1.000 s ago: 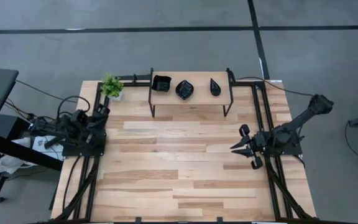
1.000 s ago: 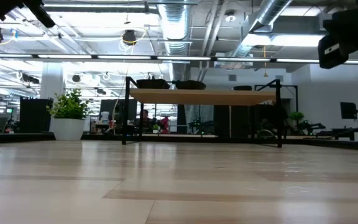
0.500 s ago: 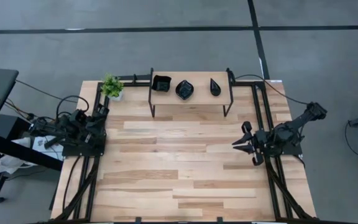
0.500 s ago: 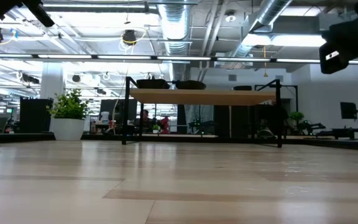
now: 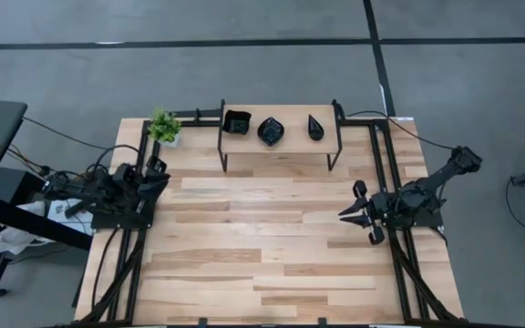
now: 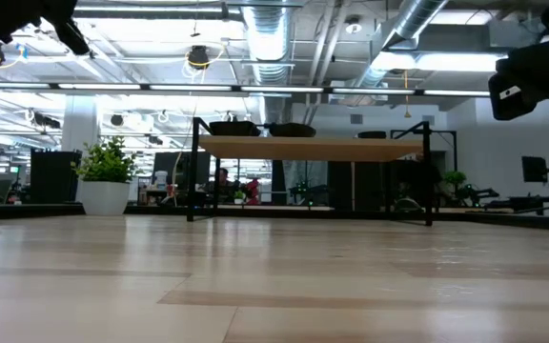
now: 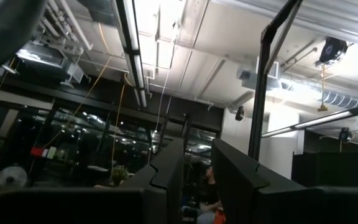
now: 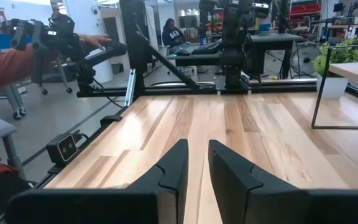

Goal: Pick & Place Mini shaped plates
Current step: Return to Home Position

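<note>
Task status: judged complete. The mini shaped plates (image 5: 271, 130) sit in three groups on the shelf (image 5: 290, 143) at the worktop's (image 5: 262, 241) back edge; none lies on the boards. How many are stacked in each group cannot be told from above. Right gripper (image 5: 352, 214), by the right edge: fingers narrowly apart, empty, touching nothing. Left gripper (image 7: 197, 155), by the left edge: same narrow gap, empty, aimed upward.

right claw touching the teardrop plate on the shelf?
Apart. The high view shows the right claw over bare table near its right side, while the teardrop plate lies up on the shelf, with open wood between them.
</note>
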Action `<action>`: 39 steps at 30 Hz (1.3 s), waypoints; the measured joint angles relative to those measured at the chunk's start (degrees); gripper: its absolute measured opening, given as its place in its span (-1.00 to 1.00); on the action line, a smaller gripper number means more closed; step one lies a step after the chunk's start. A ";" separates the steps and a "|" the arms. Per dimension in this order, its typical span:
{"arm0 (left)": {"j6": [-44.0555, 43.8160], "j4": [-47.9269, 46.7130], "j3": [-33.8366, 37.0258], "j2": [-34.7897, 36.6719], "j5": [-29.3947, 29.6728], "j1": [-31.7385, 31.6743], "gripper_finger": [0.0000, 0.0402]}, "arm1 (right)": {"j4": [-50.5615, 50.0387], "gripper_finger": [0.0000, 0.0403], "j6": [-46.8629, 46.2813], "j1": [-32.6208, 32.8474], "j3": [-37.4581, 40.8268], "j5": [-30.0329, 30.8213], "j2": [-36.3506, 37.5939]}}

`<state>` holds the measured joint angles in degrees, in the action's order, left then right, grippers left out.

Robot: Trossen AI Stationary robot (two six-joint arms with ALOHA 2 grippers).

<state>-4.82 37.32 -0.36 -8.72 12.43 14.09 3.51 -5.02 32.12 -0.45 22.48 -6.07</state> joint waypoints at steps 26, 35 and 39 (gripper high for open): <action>0.00 0.23 0.02 -0.51 -0.22 -1.01 -0.57 | -0.04 -0.71 0.00 0.00 0.02 0.02 0.02; 0.00 0.20 0.02 -5.99 -0.24 -1.01 -0.57 | -0.04 -0.71 0.00 0.00 0.02 0.02 0.02; 0.00 0.22 0.02 -7.75 -0.24 -1.01 -0.57 | -0.04 -0.71 0.00 0.00 0.02 0.02 0.02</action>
<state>-4.82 37.54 -0.34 -16.46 12.19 13.07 3.46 -5.02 32.12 -0.43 22.50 -6.04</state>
